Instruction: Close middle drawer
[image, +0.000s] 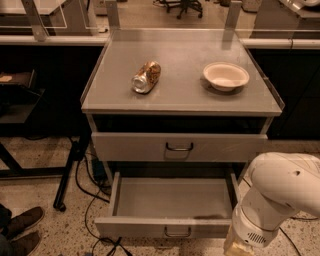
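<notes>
Gripper (238, 247) btm right, by middle drawer (145, 228) front-right corner, drawer open

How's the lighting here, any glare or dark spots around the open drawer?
Camera view: dim, warm light; soft sheen on the cabinet top; deep shadow beneath it; middle drawer has a dark patch front right; the pale arm is brightest, its tool at the bottom of the frame.
</notes>
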